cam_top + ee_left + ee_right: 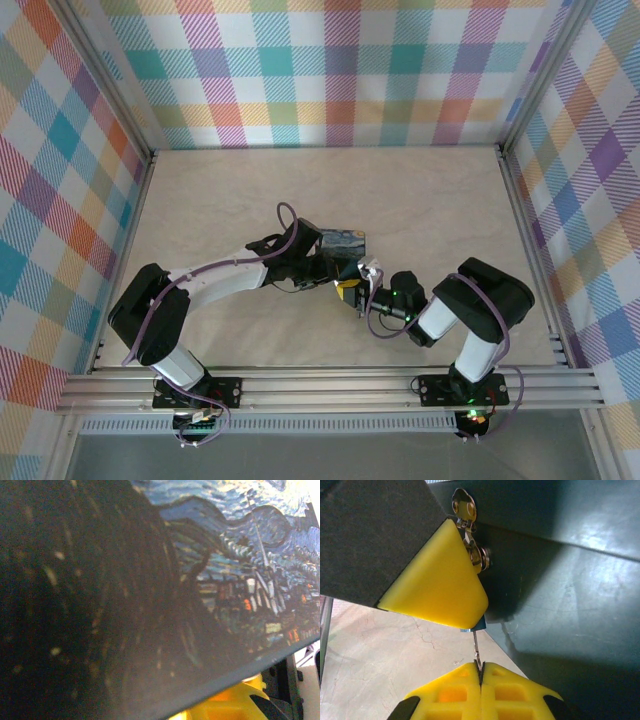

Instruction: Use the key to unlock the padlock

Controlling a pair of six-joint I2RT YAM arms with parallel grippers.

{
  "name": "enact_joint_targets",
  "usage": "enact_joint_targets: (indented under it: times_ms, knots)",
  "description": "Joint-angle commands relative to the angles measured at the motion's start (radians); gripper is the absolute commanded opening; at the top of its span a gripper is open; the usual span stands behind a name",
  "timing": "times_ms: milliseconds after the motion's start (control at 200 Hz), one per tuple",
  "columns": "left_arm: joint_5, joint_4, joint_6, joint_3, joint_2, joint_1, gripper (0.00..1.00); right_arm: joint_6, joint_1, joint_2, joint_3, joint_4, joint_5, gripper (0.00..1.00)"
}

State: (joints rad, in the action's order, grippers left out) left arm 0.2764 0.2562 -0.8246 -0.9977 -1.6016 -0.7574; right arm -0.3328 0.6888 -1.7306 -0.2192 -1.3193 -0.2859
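The padlock [480,625] is a tiny blue body, mostly hidden under a yellow finger [440,575] of my left gripper [345,272], which clamps it against the side of the starry-night box [343,240]. The key [477,652] is a thin pale metal sliver rising from my right gripper [481,672], whose fingertips are pressed together on it. The key's tip meets the underside of the padlock. In the top view the right gripper [365,283] sits just right of the left one. The box's printed face [240,555] lies close across the left wrist view.
A brassy metal hasp [464,504] sits on the box's dark side wall [570,605] above the padlock. The pale table [430,200] stretches behind and to the left, ringed by checked walls [340,70]. Both arms meet at the table's middle front.
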Motion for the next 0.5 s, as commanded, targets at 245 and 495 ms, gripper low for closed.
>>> enact_joint_targets:
  times_ms: [245, 495]
  knots:
    - [0.014, -0.022, 0.005, -0.001, -0.009, -0.005, 0.19, 0.0, -0.011, 0.043, -0.07, 0.001, -0.061, 0.0]
    - [0.011, -0.032, 0.001, -0.002, -0.025, -0.008, 0.19, -0.025, -0.009, 0.044, -0.077, -0.032, -0.07, 0.0]
